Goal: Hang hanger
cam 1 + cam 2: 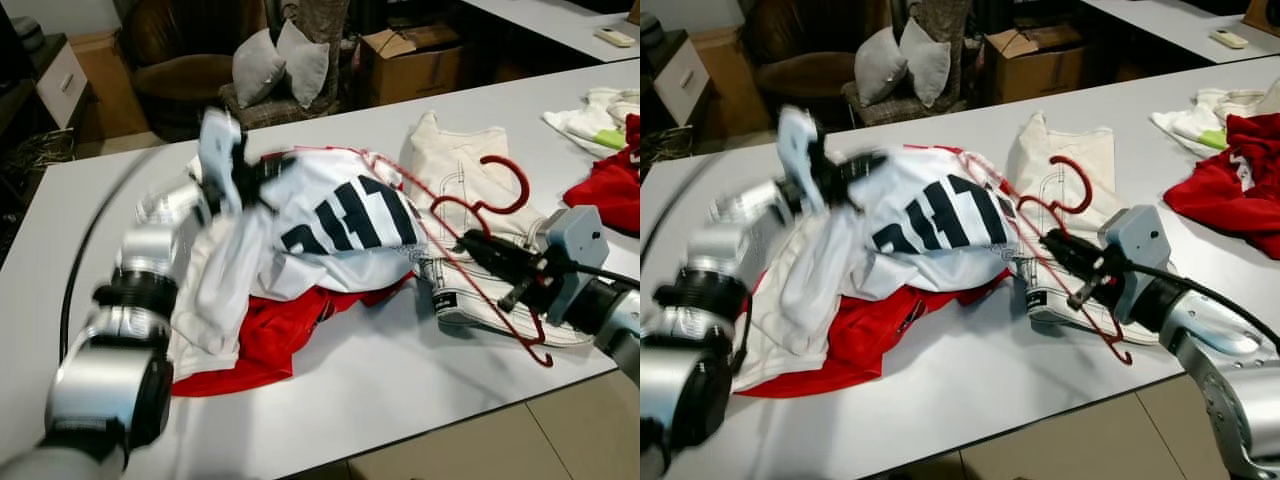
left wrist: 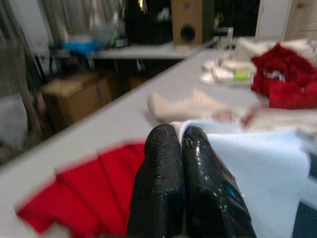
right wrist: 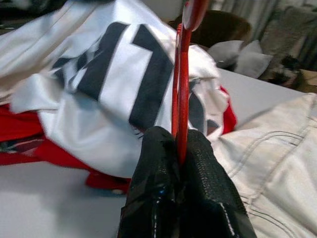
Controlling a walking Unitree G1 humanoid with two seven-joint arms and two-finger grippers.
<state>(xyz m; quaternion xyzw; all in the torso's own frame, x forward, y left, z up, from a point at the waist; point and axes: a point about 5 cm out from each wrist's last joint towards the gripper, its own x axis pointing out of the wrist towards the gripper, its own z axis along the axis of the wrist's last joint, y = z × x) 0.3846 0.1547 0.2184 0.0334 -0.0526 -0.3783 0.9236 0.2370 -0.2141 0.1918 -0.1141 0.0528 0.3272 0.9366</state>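
Note:
A red wire hanger (image 1: pixel 503 190) lies tilted over the table, its far arm running over a white jersey with black letters (image 1: pixel 340 215). My right gripper (image 1: pixel 472 242) is shut on the hanger's wire near the hook; the right wrist view has the red wire (image 3: pixel 181 89) pinched between the fingers. My left gripper (image 1: pixel 260 168), blurred, is raised over the jersey's left side and shut on a fold of its white cloth (image 2: pixel 257 168). The jersey lies on a red garment (image 1: pixel 275 345).
A cream garment (image 1: pixel 450 155) lies under the hanger and my right gripper. Red clothes (image 1: pixel 612 190) and a white cloth (image 1: pixel 592 115) sit at the table's right end. The table's front edge (image 1: pixel 430 430) is close. Behind the table are an armchair with pillows (image 1: pixel 280 62) and a cardboard box (image 1: pixel 412 60).

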